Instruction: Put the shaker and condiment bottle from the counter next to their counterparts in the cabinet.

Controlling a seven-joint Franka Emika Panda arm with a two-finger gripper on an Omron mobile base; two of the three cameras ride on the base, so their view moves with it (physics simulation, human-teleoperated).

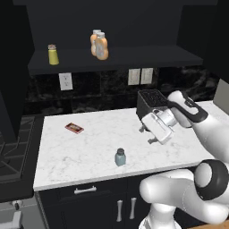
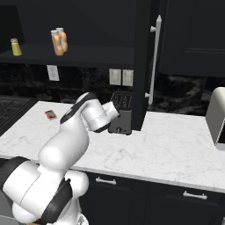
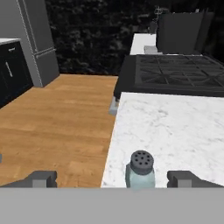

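The pale blue-grey shaker (image 1: 120, 157) (image 3: 140, 171) stands upright on the white marble counter (image 1: 80, 152) close to its front edge. My gripper (image 1: 146, 134) (image 3: 113, 179) hovers open above and to the right of it, apart from it; in the hand view the shaker sits low between the two fingertips (image 3: 42, 178). On the black cabinet's shelf (image 1: 134, 56) the orange condiment bottle (image 1: 102, 46) (image 2: 56, 43) stands right beside the other orange bottle (image 1: 95, 41) (image 2: 63, 38). The yellow shaker (image 1: 53, 54) (image 2: 16, 47) stands further left.
A black toaster (image 1: 150, 102) (image 2: 121, 116) stands just behind my hand. A small red packet (image 1: 74, 128) (image 2: 50, 114) lies on the counter's left. The stove (image 1: 11, 152) (image 3: 175, 74) adjoins the counter. An open cabinet door (image 2: 145, 61) hangs at the right, beyond it a pale appliance (image 2: 217, 116).
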